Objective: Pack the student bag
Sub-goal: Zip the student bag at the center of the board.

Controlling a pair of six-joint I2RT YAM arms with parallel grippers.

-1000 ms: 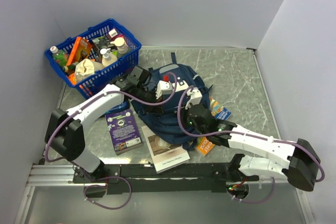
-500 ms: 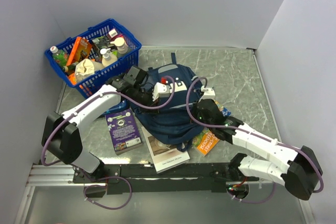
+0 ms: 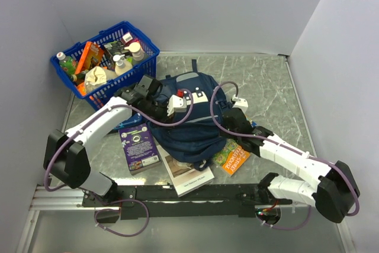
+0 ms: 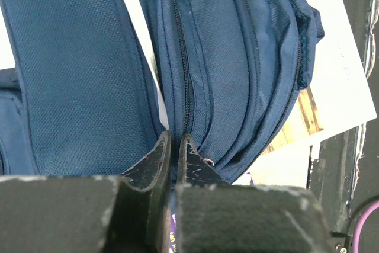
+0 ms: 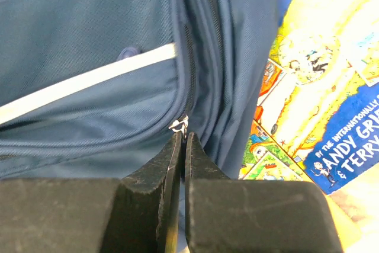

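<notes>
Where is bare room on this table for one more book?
Bare marble table lies between the navy fabric backpack, the right wall and the back wall. Crowded: near side with books, and the blue plastic basket corner.

Matt navy woven cloth makes up the student bag point(image 3: 189, 125), its front panel, upper left in the left wrist view, a coarser mesh. A small zip pull point(image 5: 179, 124) glints like metal. The book point(image 5: 314, 75) cover shines glossy; the marbled grey surface point(image 3: 266, 81) looks smooth, possibly laminate. The basket point(image 3: 106, 90) is blue plastic.
</notes>
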